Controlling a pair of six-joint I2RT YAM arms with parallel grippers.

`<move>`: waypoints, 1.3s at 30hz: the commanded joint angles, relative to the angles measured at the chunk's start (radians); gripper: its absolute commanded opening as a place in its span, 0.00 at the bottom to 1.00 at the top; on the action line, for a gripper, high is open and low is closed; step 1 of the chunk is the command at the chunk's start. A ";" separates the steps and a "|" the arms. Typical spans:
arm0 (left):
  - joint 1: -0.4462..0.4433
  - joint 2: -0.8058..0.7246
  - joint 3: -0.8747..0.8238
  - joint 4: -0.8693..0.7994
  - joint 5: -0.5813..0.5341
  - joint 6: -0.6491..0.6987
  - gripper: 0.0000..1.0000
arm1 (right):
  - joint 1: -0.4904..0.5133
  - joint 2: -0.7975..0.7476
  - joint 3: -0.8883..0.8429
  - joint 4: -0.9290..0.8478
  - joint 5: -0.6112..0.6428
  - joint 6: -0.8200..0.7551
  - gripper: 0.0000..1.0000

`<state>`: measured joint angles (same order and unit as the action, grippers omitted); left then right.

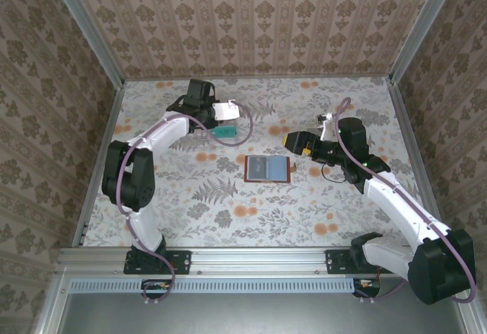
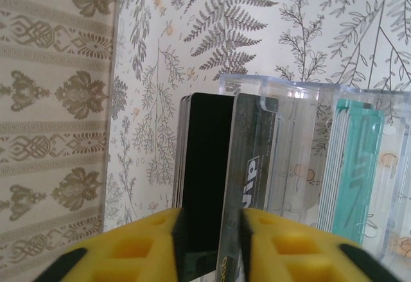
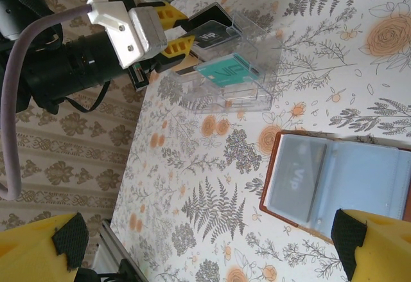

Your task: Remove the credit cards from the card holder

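Flanks credit cards (image 2: 205,153) in clear tray (image 2: 302,96) with left gripper (image 2: 209,234); clamping indeterminate. Holds right gripper (image 1: 295,141) released, 2 o'clock of card holder (image 1: 267,168).

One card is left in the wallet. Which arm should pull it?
Right. The right gripper is open beside the open card holder, where a grey card sits. The left gripper is away at the clear tray, a dark card between its jaws.

Card holder (image 1: 266,168) open flat mid-table, reddish-brown rim, blue-grey inside, grey VIP card (image 3: 295,180) tucked in one pocket. Black card (image 2: 205,179) and grey card (image 2: 250,166) upright, side by side, at clear tray's (image 2: 302,92) end; teal cards (image 2: 356,166) upright in another compartment.
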<state>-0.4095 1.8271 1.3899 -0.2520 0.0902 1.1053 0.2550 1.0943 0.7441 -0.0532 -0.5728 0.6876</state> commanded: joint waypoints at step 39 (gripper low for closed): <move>0.006 0.060 0.077 0.073 -0.083 -0.113 0.55 | -0.006 -0.046 -0.009 -0.007 -0.004 0.015 1.00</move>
<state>-0.4049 1.8713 1.4410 -0.1818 0.0139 1.0199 0.2550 1.0580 0.7441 -0.0578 -0.5816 0.6952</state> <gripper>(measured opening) 0.550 0.999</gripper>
